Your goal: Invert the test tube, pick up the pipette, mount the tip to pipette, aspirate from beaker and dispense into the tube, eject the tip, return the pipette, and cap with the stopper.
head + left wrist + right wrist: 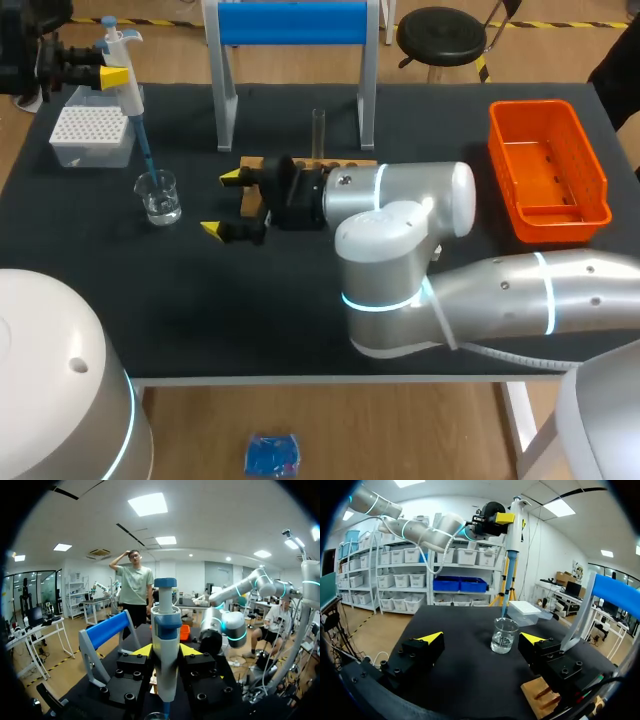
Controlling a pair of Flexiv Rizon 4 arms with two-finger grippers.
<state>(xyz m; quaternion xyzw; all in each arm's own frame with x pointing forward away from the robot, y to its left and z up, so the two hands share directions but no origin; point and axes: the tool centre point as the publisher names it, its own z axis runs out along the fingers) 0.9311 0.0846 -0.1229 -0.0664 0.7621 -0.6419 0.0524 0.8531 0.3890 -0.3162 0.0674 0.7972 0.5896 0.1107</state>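
1. L gripper point(166, 652): jaws pinching pipette point(165, 630) on its body, just below the head. It hangs upright, tip point(145, 150) pointing down under the jaws.
2. Tip end sits at the mouth of beaker point(159, 196), straight below L jaws. Can't tell if it's in the water.
3. Pipette: light, stiff, smooth plastic. Side grip on the body looks adequate. Tip is thin, prob. bends if it hits glass.
4. Beaker: small, glass, little water, so light and easy to knock over. Avoid the wall w/ the tip.
5. R gripper point(482, 638): jaws spread, nothing in them. Beaker ahead, apart from both fingers.
6. Tube point(319, 130) upright in rack point(355, 163), rack just beside R gripper. Thin glass, prob. slippery; I'd take it mid-length, gently.
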